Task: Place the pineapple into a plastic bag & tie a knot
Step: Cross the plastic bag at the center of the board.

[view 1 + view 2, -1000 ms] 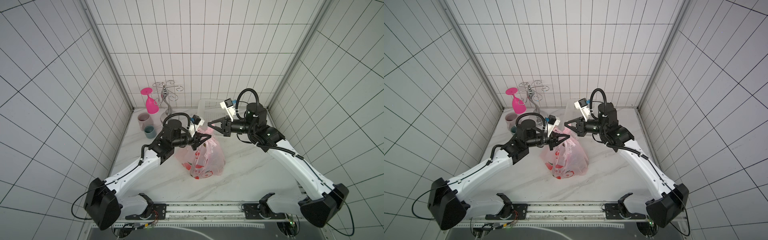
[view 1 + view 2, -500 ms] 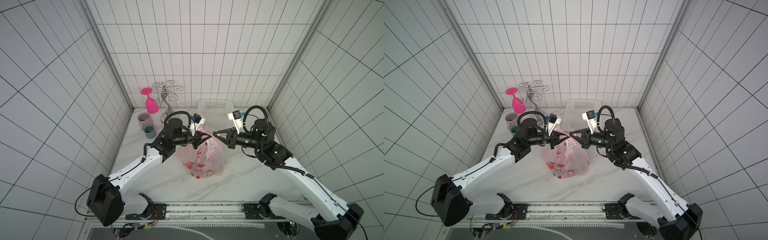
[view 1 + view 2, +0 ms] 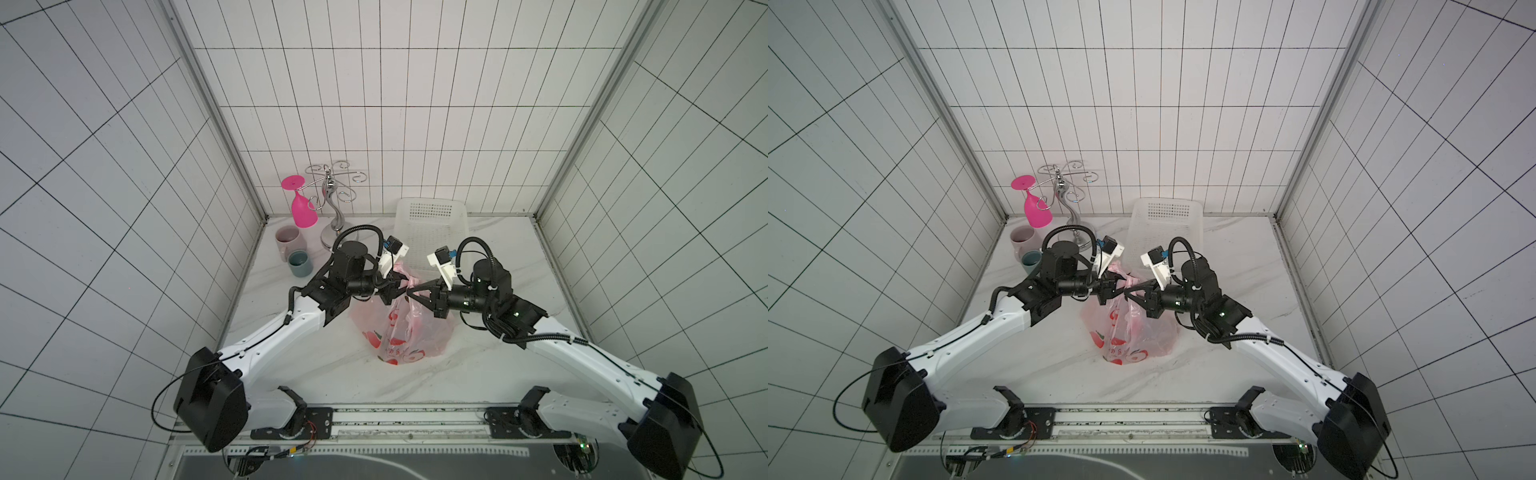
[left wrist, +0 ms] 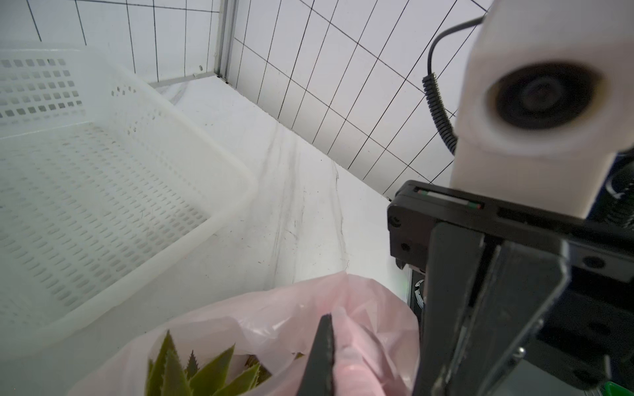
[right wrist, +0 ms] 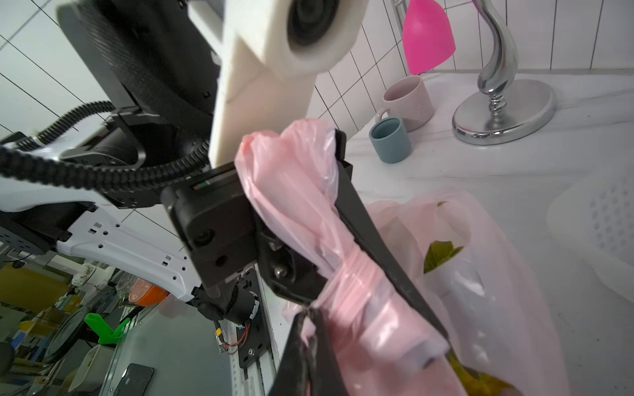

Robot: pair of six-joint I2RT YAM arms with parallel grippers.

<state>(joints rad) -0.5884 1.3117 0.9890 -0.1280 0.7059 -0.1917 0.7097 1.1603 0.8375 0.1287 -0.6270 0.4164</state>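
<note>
The pale-pink plastic bag (image 3: 401,332) (image 3: 1129,332) with red fruit prints stands mid-table. The pineapple is inside it; only its green leaves (image 4: 192,373) (image 5: 441,253) show through the mouth. Above the bag my two grippers meet tip to tip. My left gripper (image 3: 398,289) (image 3: 1113,286) (image 4: 334,360) is shut on a bunched pink handle. My right gripper (image 3: 412,291) (image 3: 1130,291) (image 5: 308,317) is shut on another pink strand. A pink band winds round the bunched neck (image 5: 355,272); whether this is a closed knot I cannot tell.
A white perforated basket (image 3: 432,224) (image 4: 103,171) lies behind the bag. At the back left stand a chrome rack (image 3: 336,208) with a pink goblet (image 3: 302,210) hanging from it, a pink mug (image 3: 287,241) and a blue-grey cup (image 3: 300,262).
My right arm has come down and forward from near the basket, bringing its shut gripper to the bag's top against the left gripper. The left gripper has stayed at the handles.
</note>
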